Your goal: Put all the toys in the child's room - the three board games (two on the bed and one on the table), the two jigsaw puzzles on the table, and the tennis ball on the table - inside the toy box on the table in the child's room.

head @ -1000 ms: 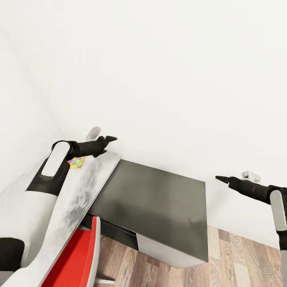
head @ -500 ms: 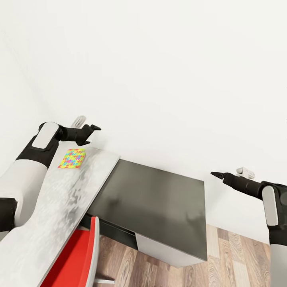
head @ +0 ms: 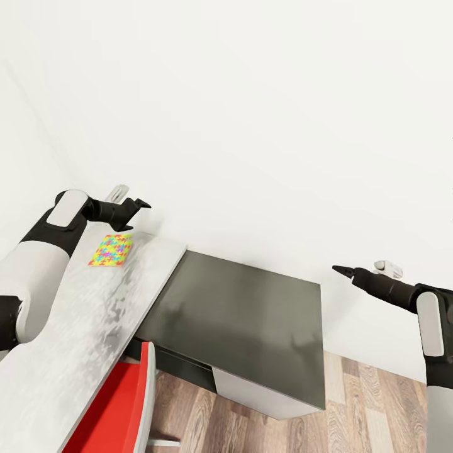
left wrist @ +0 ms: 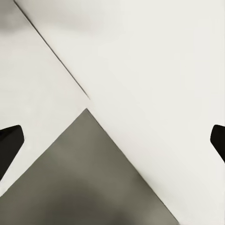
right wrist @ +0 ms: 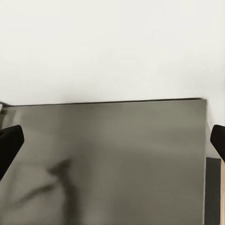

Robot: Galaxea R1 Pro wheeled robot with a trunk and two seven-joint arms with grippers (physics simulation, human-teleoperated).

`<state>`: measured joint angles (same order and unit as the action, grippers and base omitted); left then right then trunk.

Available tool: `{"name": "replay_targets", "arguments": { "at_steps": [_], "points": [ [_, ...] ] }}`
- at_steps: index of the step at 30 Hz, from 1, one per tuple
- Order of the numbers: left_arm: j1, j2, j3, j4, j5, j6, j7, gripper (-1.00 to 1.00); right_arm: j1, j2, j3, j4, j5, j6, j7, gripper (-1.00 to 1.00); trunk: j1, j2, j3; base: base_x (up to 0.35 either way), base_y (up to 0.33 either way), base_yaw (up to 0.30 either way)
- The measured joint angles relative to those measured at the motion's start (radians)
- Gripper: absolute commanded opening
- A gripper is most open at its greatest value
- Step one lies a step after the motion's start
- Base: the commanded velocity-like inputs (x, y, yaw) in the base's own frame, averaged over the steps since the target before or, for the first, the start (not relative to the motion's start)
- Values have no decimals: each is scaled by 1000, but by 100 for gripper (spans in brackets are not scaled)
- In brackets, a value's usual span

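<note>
One puzzle [head: 111, 250] lies flat on the light part of the bench [head: 94, 327], at middle left of the head frame, close to the wall. Toy box, ball, games and second puzzle: not located from this position.

The left tool [head: 133, 211] hangs above and just beyond the puzzle, near the wall, apart from it. Its fingers stand wide and empty; in the left wrist view both tips sit at opposite frame edges. The right tool [head: 343, 272] hovers at middle right of the head frame, past the dark wing's far edge, well apart from the puzzle. Its tips likewise sit at opposite edges of the right wrist view: wide, nothing held.

Risks, as judged:
- The puzzle is thin and flat. A descent straight down may pinch the bench surface or push the slab toward the wall.
- The left arm is close to the wall; contact is possible.

View differences: the head view shows the puzzle, a red chair [head: 126, 409] and the wood floor [head: 377, 415]. The left wrist view shows a wall corner and a grey surface, no puzzle. The right wrist view shows the dark wing and shadows on it.
</note>
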<state>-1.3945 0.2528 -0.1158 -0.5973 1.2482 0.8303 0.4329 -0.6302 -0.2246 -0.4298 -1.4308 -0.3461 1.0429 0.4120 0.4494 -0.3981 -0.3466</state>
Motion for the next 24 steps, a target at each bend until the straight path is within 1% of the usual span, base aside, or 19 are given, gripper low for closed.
{"name": "replay_targets", "arguments": {
  "at_steps": [5,12,19,22,23,24],
  "points": [
    [-2,16,1,15,-2,1,0,100,0,-1,1,-4,-5,0,0,100,0,0,0,0,0,-4],
    [-15,27,1,68,-4,0,0,100,5,-3,2,-24,-9,0,0,100,0,0,0,0,0,-1],
    [-34,39,0,97,-4,-2,0,100,10,-5,5,-32,-12,0,0,100,0,0,-1,0,0,0],
    [-47,51,0,110,-4,-2,0,100,11,-4,16,-32,-12,0,0,100,0,0,-1,0,0,0],
    [-47,51,0,110,-4,-2,0,100,11,-4,16,-32,-12,0,0,100,0,0,-1,0,0,0],
    [-53,54,0,117,-4,-3,0,100,11,-5,28,-31,-12,0,-1,100,0,0,-1,0,0,0]
  ]
}}
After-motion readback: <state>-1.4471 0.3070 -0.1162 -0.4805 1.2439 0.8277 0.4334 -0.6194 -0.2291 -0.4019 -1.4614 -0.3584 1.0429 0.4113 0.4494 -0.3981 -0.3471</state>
